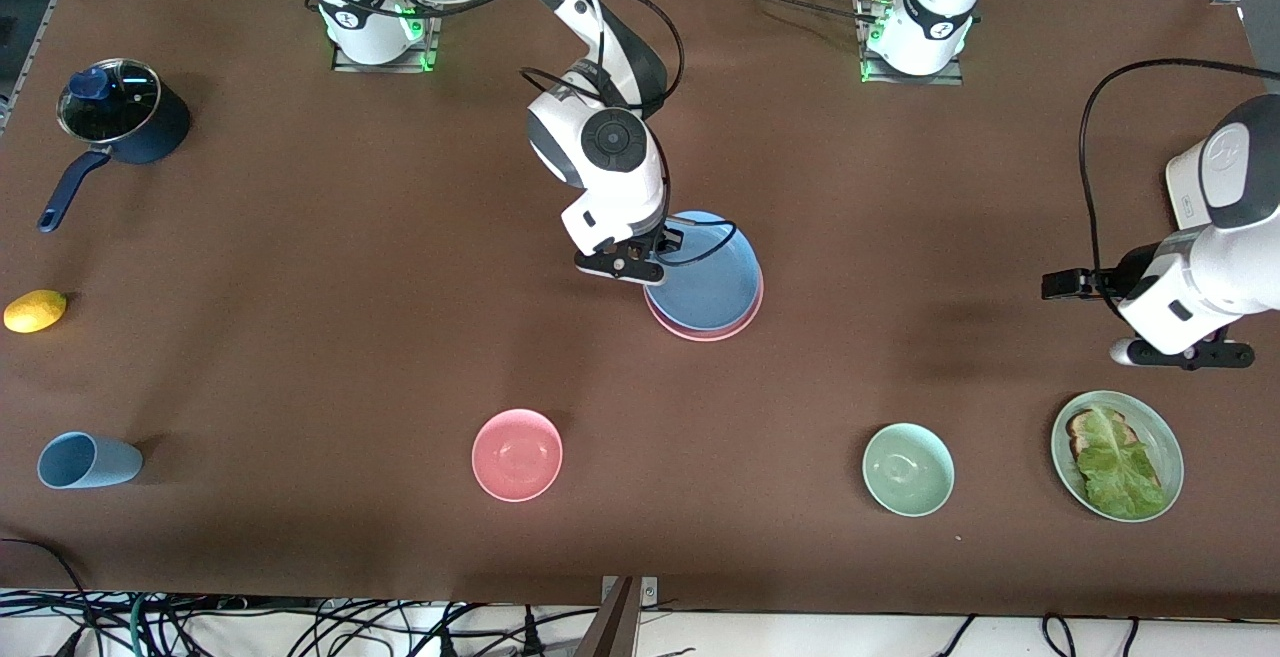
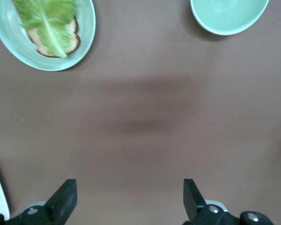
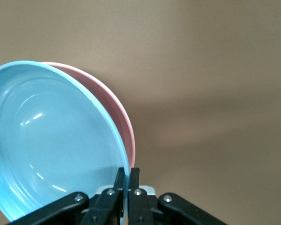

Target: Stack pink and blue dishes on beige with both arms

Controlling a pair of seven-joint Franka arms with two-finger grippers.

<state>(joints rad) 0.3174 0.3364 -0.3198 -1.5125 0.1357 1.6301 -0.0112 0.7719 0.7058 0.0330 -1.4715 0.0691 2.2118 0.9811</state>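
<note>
The right gripper [image 1: 640, 272] pinches the rim of the blue plate [image 1: 708, 275], which is held above the pink plate [image 1: 700, 329]. The left gripper [image 2: 129, 201] moves over bare desk [image 1: 300, 337], fingers spread.

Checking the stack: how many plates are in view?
3. Blue plate in the shut right gripper above the pink plate, mid-table; green plate with lettuce toast below the open left gripper. Beige possibly hidden.

A blue plate [image 1: 708, 277] is showing faint rings over a pink plate [image 1: 745, 325] on the brown bench [image 1: 300, 337]. A pink bowl [image 1: 517, 454], pale green bowl [image 1: 908, 469] and yellow lemon [image 1: 35, 311] are adding colour.
</note>
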